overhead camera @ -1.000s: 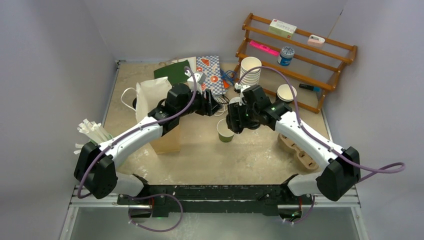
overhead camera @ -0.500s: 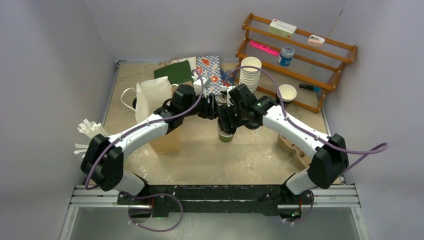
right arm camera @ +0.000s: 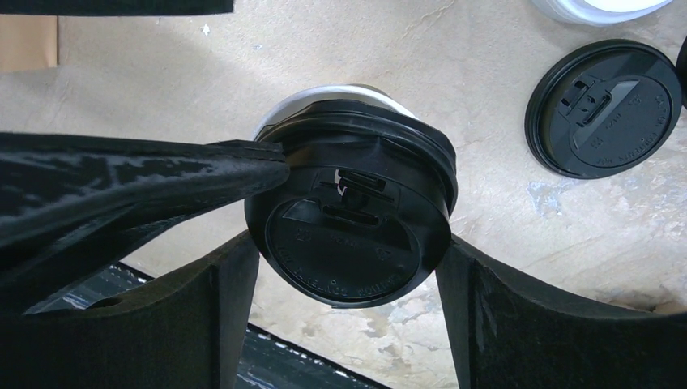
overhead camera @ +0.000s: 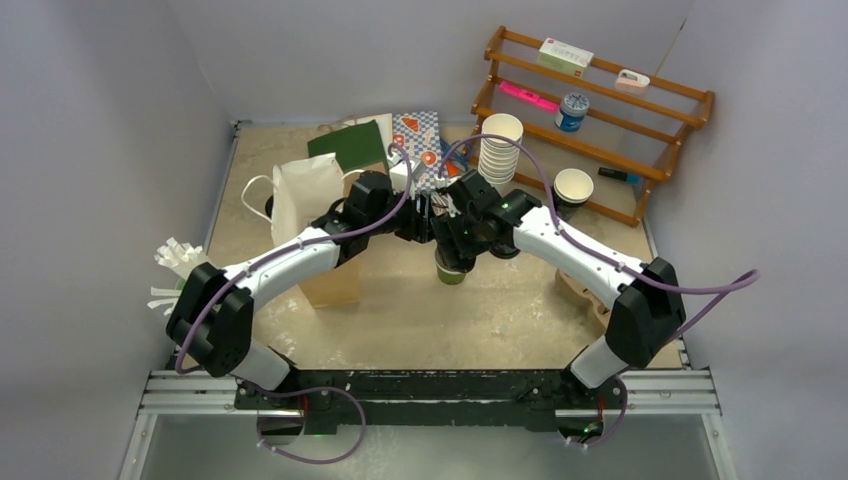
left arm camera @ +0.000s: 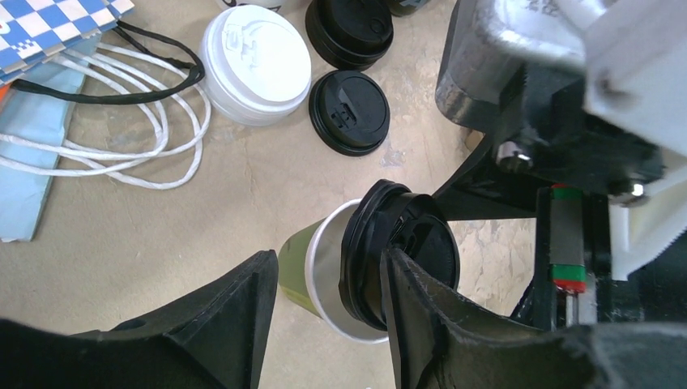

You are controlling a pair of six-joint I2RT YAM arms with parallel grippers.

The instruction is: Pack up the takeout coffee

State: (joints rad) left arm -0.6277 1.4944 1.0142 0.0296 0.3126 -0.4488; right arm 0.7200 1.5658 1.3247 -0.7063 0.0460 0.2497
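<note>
Green paper cup [overhead camera: 452, 272] mid-table, top view. A second back it stood open-mouthed with the arms apart. Now both wrists have swung in over it, so the mouth is hidden and capping has begun. Left gripper [overhead camera: 428, 222] reaches in from the left with its forearm laid low across the table [overhead camera: 400, 320]. Right gripper [overhead camera: 453, 245] bears down from above, elbow drawn inward.

Left wrist view. The cup sits between the two left fingers, which are about half spread. One finger is clear of the green wall, the other is up at the black lid [left arm camera: 403, 235]. They only flank it. The lid rides crooked, with white rim bare on one side, so it is not seated. Beyond it are a stack of white lids [left arm camera: 256, 65] and a spare black lid [left arm camera: 349, 112], which lies flat just beside it.

Right wrist view. The right fingers stand wide, one on each side of the lid's rim and touching it, so the lid is in hand. A left fingertip [right arm camera: 263, 162] meets the rim's edge. My read is that the lid needs pressing level before any packing.
</note>
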